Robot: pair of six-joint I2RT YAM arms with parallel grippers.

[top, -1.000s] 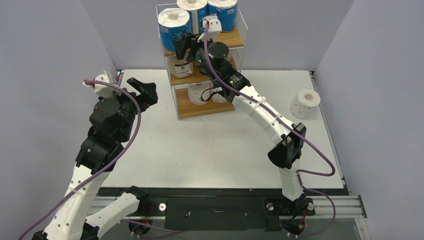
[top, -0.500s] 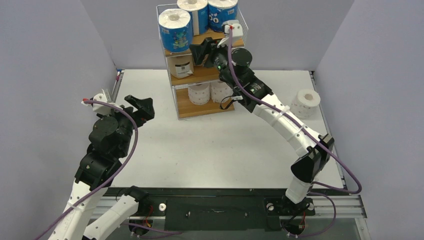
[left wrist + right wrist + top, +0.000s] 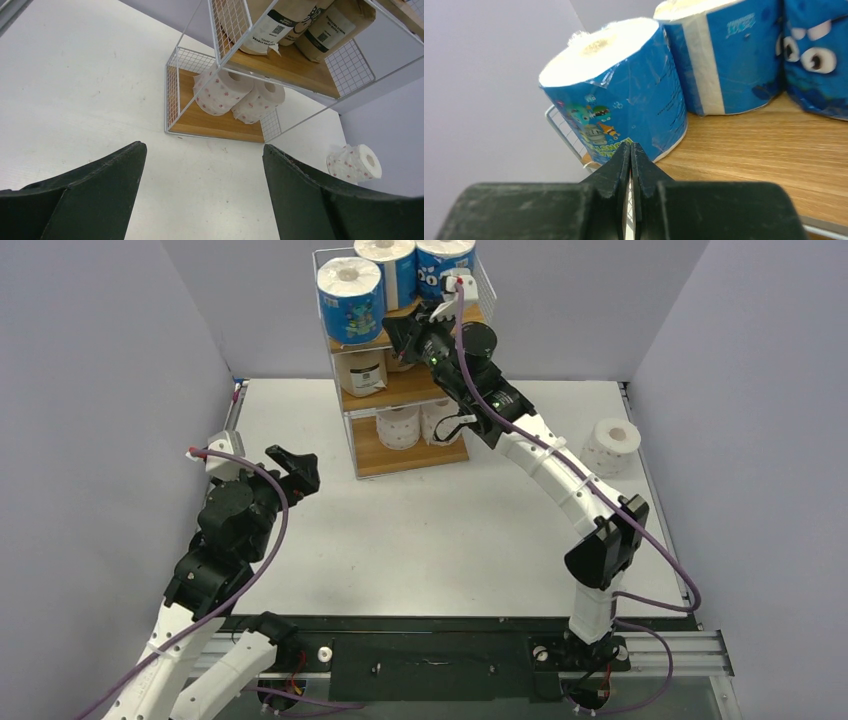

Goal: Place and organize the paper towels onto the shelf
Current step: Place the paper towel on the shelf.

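Up at twelve o'clock, at the top tier of the white-wire wooden shelf (image 3: pixel 395 458), my right gripper (image 3: pixel 630 148) sits pinched together, empty, beside blue-wrapped paper rolls (image 3: pixel 348 295); my left gripper (image 3: pixel 205 150) gapes at eight.

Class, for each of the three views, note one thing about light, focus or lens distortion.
Top external: even, soft light, only faint shadows on the table. Left wrist: the shelf wires splay from the wide lens; the open left gripper is dark and soft-edged. Right wrist: the shut right gripper is near-black up close; the near blue roll wrap shows sheen.
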